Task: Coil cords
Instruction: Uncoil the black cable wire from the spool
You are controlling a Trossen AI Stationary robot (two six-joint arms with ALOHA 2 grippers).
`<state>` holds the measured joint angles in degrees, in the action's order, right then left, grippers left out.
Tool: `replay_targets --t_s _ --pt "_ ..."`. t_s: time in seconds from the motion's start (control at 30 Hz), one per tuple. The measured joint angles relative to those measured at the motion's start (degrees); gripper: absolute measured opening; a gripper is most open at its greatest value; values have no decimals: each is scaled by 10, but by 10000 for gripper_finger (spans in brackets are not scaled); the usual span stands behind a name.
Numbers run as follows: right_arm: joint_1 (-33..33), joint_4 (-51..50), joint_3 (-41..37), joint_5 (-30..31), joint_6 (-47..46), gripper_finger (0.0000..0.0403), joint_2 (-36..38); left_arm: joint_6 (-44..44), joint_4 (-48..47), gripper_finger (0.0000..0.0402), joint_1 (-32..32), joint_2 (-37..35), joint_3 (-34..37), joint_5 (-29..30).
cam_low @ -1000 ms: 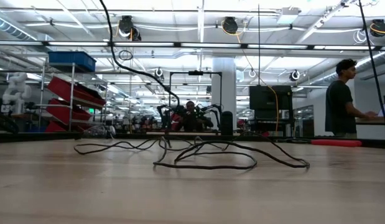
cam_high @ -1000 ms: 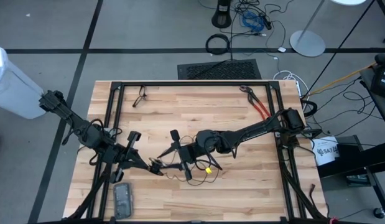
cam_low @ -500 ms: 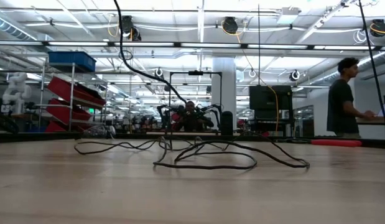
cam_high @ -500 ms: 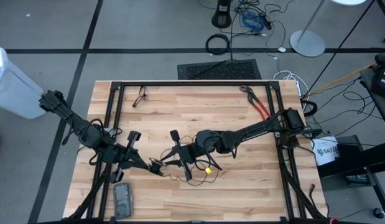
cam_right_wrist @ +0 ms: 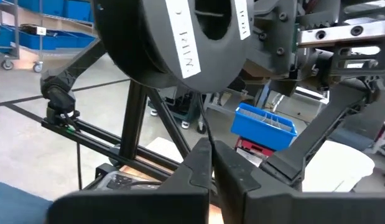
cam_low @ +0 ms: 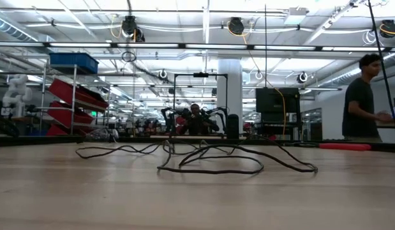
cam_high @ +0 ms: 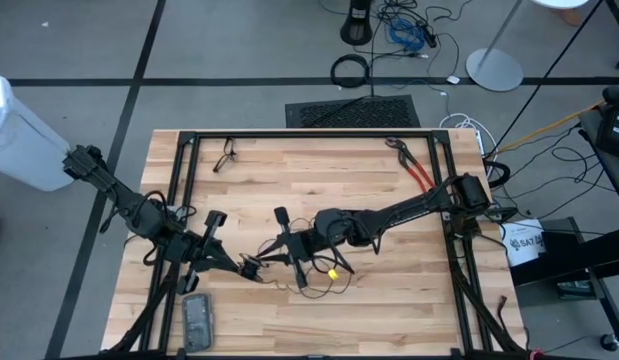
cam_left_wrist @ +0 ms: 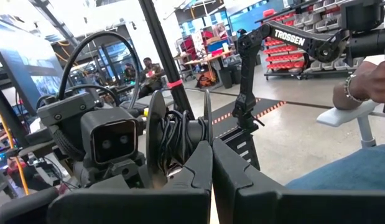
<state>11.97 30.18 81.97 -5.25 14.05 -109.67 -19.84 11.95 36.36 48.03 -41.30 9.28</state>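
The thin black cord point(cam_high: 314, 283) lies in loose loops on the wooden table near its middle, with a small yellow piece point(cam_high: 334, 271) on it. The low view shows the loops point(cam_low: 210, 171) flat on the boards. My left gripper point(cam_high: 251, 268) comes from the left and my right gripper point(cam_high: 268, 258) from the right. They face each other closely above the table, both pointing level and both shut. A thin strand of cord point(cam_right_wrist: 200, 121) runs up from my right fingertips. A black spool wound with cord is at my left fingertips. My left gripper pinches the black spool between its two fingertips, coming at it level from the table's left. My right gripper pinches one strand of the cord point(cam_right_wrist: 206, 142) between its two fingertips, level from the table's right, close to the left gripper. Part of the cord is wound on the spool; the rest lies slack on the table.
Red-handled pliers point(cam_high: 419, 172) lie at the far right. A dark flat device point(cam_high: 197, 320) lies near the front left, and a small black item point(cam_high: 226, 155) at the far left. Black frame rails point(cam_high: 309, 133) border the table. A person point(cam_low: 363, 96) stands beyond it.
My right gripper has shut on the cord without leaving its place. In the low view the strand that climbs from the loops has swung toward the picture's right. The person behind the table has walked to the right.
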Motion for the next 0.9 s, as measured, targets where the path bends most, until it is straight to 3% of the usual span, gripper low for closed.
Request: replay_targets --t_s 0.37,0.63,0.9 --pt "0 0 0 8 3 1 0 0 19 0 -2 38 0 0" --pt "0 -4 0 8 3 0 5 0 30 0 -12 63 0 -86" --pt "-1 -58 0 9 3 0 31 15 -17 0 -16 62 0 -93"
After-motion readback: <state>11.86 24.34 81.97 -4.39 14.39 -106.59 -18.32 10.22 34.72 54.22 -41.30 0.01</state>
